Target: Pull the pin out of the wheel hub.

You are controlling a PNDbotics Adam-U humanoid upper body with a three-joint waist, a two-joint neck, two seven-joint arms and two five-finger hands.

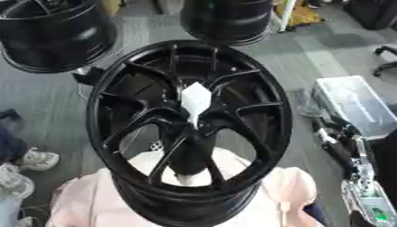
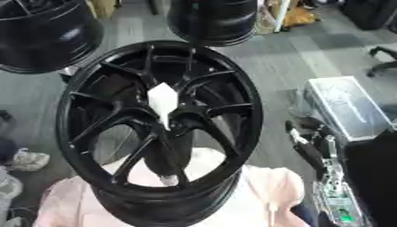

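A robot hand shows at the right edge of both views, and its fingers are open. A black wheel (image 1: 190, 128) fills the centre, standing tilted with its spoked face turned up toward the camera, which leaves the hub open to a reach from above. It rests on a pale pink covering (image 1: 85, 199) at the near edge; what lies under the covering cannot be seen. A white, roughly diamond-shaped piece (image 1: 195, 103) sits on the hub (image 1: 194, 126) where the spokes meet, its narrow end pointing down into the centre; this is probably the pin, or a tag on it. The spokes are glossy and thin, branching in pairs toward the rim. Two more black wheels show at the top left (image 1: 50, 33) and top centre (image 1: 225, 20), raised above the grey floor (image 1: 310, 57). A clear box (image 1: 353, 104) lies to the right.
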